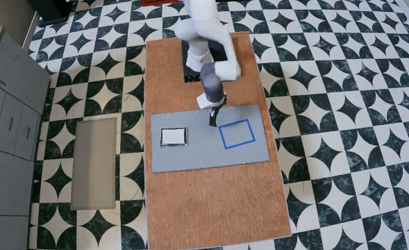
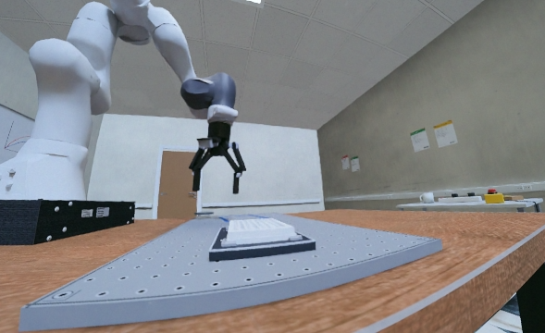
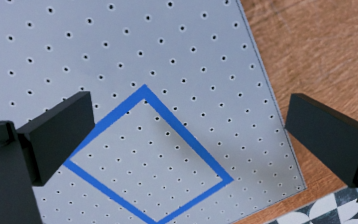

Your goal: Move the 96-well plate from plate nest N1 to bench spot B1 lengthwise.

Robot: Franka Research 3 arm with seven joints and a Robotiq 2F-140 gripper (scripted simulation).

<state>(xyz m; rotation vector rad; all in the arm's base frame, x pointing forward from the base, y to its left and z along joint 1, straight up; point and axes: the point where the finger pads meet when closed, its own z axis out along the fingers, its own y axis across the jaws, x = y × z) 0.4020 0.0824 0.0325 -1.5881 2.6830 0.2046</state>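
The white 96-well plate (image 1: 173,136) (image 2: 259,229) sits in the dark plate nest (image 1: 161,141) (image 2: 258,250) on the left part of the grey perforated board (image 1: 204,156) (image 2: 161,273) (image 3: 80,45). The blue taped outline (image 1: 237,144) (image 3: 175,131) is on the board's right part and has nothing inside it. My gripper (image 1: 213,121) (image 2: 216,182) (image 3: 190,110) is open and empty. It hangs well above the board, near the outline's back left corner and far from the plate. The plate does not show in the wrist view.
The board lies on a wooden table (image 1: 211,201) (image 2: 439,259) (image 3: 320,45). The robot base and a black box (image 2: 50,219) stand at the table's back. The board's right edge and the table edge over tiled floor (image 3: 320,212) show in the wrist view.
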